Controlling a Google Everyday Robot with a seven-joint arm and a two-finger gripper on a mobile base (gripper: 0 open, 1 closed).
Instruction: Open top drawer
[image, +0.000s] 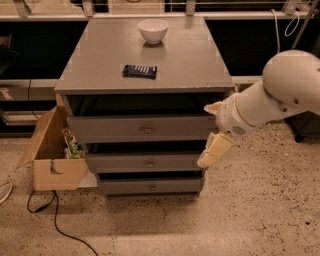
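Observation:
The grey cabinet (150, 55) has three drawers stacked under its top. The top drawer (110, 129) is the widest front, with a small round knob (148, 130) at its centre. A dark gap shows between it and the cabinet top. My gripper (208, 134) is at the right end of the top drawer front, well to the right of the knob. Its cream fingers (216, 149) stand spread apart, one by the drawer's upper right corner and one lower, by the middle drawer (120, 162). It holds nothing.
A white bowl (153, 30) and a dark flat packet (140, 71) lie on the cabinet top. The narrow bottom drawer (125, 186) is below. An open cardboard box (52, 155) stands on the floor at the left, with a cable (55, 225) trailing in front of it.

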